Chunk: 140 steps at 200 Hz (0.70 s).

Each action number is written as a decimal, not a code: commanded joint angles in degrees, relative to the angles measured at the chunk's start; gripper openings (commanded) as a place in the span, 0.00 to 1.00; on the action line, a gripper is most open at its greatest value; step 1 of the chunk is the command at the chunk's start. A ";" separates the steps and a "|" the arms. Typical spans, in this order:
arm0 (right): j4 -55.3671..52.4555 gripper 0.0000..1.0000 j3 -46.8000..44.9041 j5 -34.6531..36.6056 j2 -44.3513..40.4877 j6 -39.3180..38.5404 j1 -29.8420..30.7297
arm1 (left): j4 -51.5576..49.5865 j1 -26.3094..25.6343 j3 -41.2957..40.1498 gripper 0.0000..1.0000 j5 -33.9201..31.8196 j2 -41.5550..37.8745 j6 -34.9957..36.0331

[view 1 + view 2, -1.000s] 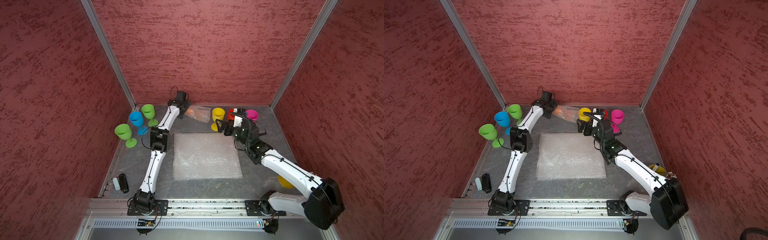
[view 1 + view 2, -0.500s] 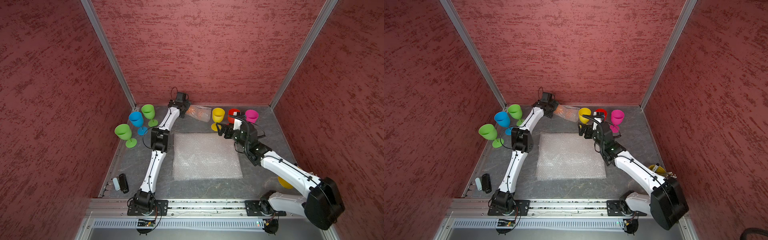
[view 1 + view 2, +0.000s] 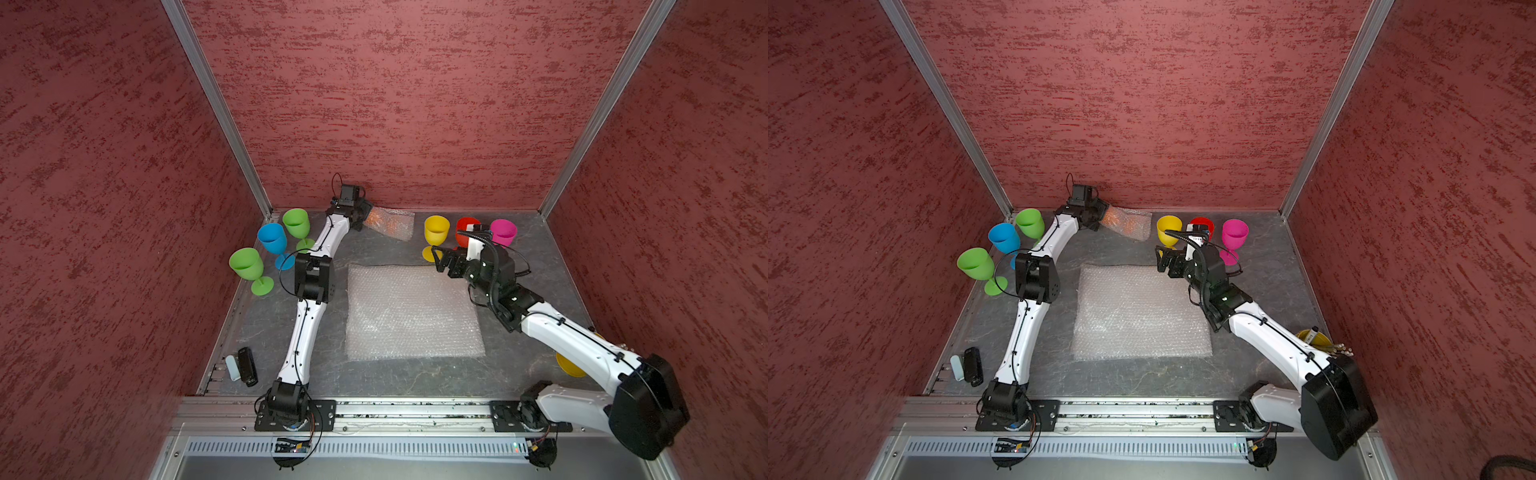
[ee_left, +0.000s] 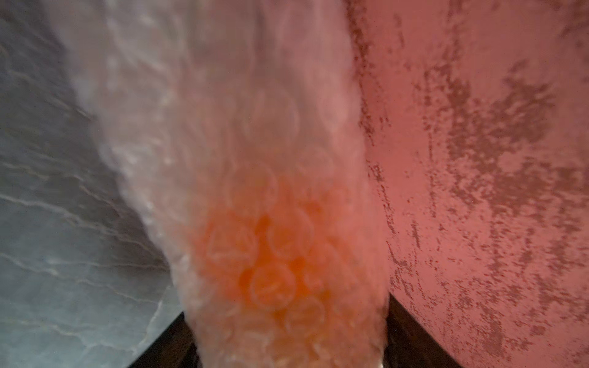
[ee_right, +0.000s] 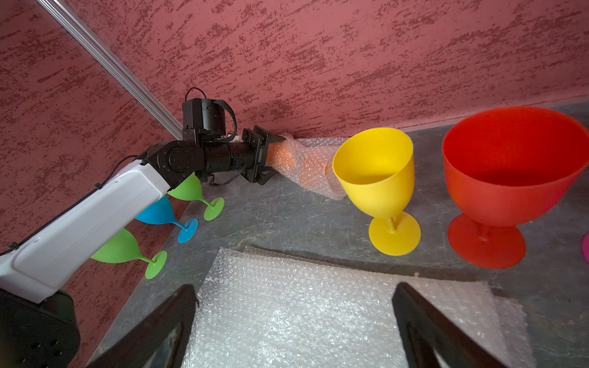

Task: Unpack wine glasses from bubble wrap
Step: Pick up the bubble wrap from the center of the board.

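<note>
Where three red walls (image 3: 395,104) close it in, a grey veined floor (image 3: 415,382) is covered at its middle by a flat sheet (image 3: 411,311) of bubble wrap, above whose far edge the right gripper (image 3: 440,259) is held wide open. Six goblets are stood upright: near green (image 3: 247,266), blue (image 3: 272,239) and far green (image 3: 296,224) at the left wall, yellow (image 3: 436,230), red (image 3: 465,228) and pink (image 3: 503,232) at the back. An orange goblet (image 4: 267,255) is wrapped in a roll (image 3: 388,222) at the back wall, its end straddled by the left gripper (image 5: 271,157); whether it is clamped cannot be told.

6 goblets (image 3: 436,229) upright; orange goblet (image 3: 379,217) lying in bubble-wrap roll (image 3: 400,224) nr back wall (image 3: 399,104); flat sheet (image 3: 411,311) ctr.
</note>
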 commanded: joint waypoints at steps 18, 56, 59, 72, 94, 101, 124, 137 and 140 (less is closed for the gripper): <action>-1.06 0.98 -0.64 -0.09 -3.06 -0.19 0.30 | -3.79 0.95 -13.88 0.79 -1.39 -9.55 1.89; -0.81 0.97 -1.28 -1.12 -4.05 1.34 0.39 | -12.50 1.47 -16.90 0.81 1.00 -12.45 3.22; -0.95 0.97 -1.18 -1.14 -4.12 1.46 0.36 | -13.21 1.48 -17.10 0.81 0.89 -12.94 3.67; -1.45 0.97 -1.33 -0.90 -4.63 1.66 0.48 | -16.22 1.48 -19.09 0.85 -1.18 -15.38 4.61; -1.21 0.95 -2.14 -1.12 -5.73 1.57 0.65 | -16.37 1.87 -24.56 0.91 -2.18 -20.51 5.77; -1.30 0.95 -2.20 -1.14 -5.77 1.56 0.66 | -15.88 1.92 -25.41 0.93 -2.67 -21.11 6.30; -1.55 0.95 -1.89 -1.43 -5.42 1.54 0.81 | -17.59 2.59 -21.54 0.97 -0.32 -17.27 7.39; -1.40 0.95 -1.77 -1.50 -5.31 1.56 0.88 | -18.30 2.62 -18.34 0.99 1.94 -14.22 8.07; -1.42 0.96 -1.76 -1.54 -5.33 1.56 0.91 | -18.68 2.50 -17.67 0.99 2.15 -13.43 8.25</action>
